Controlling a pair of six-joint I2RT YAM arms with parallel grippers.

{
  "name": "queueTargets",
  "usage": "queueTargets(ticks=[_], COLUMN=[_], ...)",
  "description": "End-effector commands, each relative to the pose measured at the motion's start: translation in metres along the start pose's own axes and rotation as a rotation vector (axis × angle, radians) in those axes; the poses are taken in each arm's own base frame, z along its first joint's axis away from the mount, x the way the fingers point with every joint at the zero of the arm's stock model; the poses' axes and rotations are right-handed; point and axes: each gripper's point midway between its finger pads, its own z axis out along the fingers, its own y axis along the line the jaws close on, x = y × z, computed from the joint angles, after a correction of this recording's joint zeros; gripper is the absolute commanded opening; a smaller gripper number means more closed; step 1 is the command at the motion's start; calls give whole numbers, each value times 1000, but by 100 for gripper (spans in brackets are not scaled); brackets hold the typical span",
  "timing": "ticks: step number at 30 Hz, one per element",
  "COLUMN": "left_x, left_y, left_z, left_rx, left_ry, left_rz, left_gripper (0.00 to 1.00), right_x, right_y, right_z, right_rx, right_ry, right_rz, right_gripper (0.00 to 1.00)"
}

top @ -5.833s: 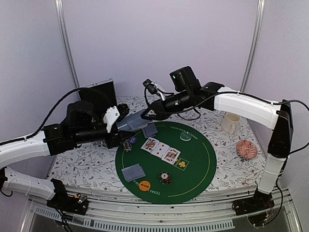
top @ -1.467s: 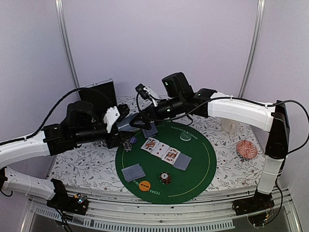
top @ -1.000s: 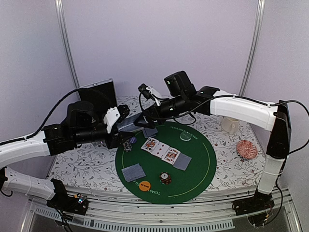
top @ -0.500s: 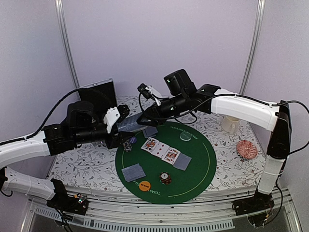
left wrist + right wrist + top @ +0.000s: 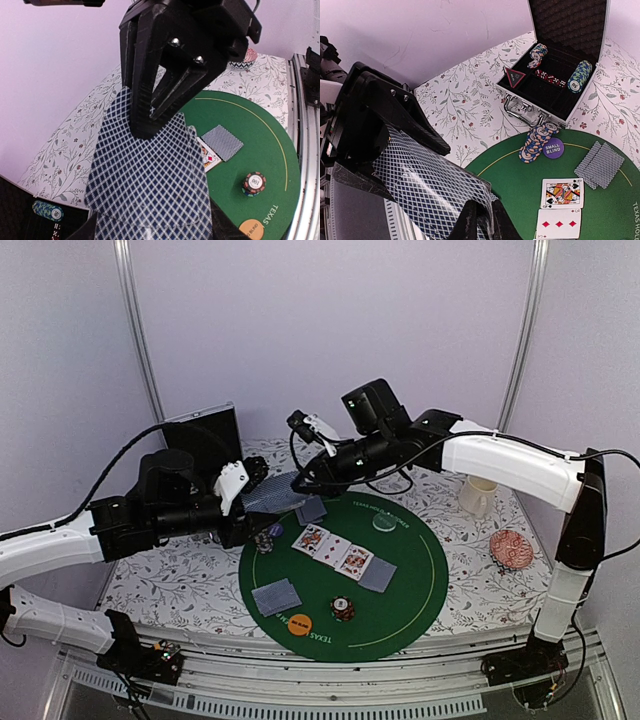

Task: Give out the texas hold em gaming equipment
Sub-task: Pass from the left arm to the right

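Observation:
My left gripper [image 5: 256, 490] is shut on a deck of cards [image 5: 150, 185] with blue diamond backs, held above the table's left rear; its fingers [image 5: 226, 228] flank the deck. My right gripper [image 5: 484, 221] is slightly open at the right end of the deck. On the green mat [image 5: 415, 585] lie three face-up cards [image 5: 333, 551], a face-down card [image 5: 377, 575], two face-down pairs [image 5: 276, 596] [image 5: 311, 510], chip stacks [image 5: 343, 609] [image 5: 536, 142], an orange disc [image 5: 299, 622], a clear disc [image 5: 384, 523] and a purple small-blind disc [image 5: 553, 148].
An open metal case [image 5: 555, 85] at the back left holds chips, dice and a red-edged triangle marker [image 5: 514, 76]. A white mug [image 5: 478, 494] and a red patterned bowl [image 5: 513, 549] stand on the right of the floral tablecloth.
The right gripper has closed a little and shifted slightly. The left arm and the deck have stayed still.

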Motion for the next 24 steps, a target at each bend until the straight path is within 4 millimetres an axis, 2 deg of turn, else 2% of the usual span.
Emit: queueTargets(ticks=[1, 4, 15, 24], left_x=[-8, -8, -11, -17], left_y=[-2, -2, -1, -2], left_z=[0, -1, -3, -8], left_rx=[9, 10, 5, 9], left_ry=[-38, -39, -52, -84], left_rz=[8, 8, 9, 9], left_gripper=[51, 51, 51, 51], right_x=[-14, -13, -12, -10], right_y=[5, 6, 13, 14], right_z=[-11, -8, 5, 13], right_rx=[5, -10, -99, -152], right_ry=[-25, -20, -11, -11], right_rz=[-18, -15, 2, 40], right_gripper=[13, 18, 52, 62])
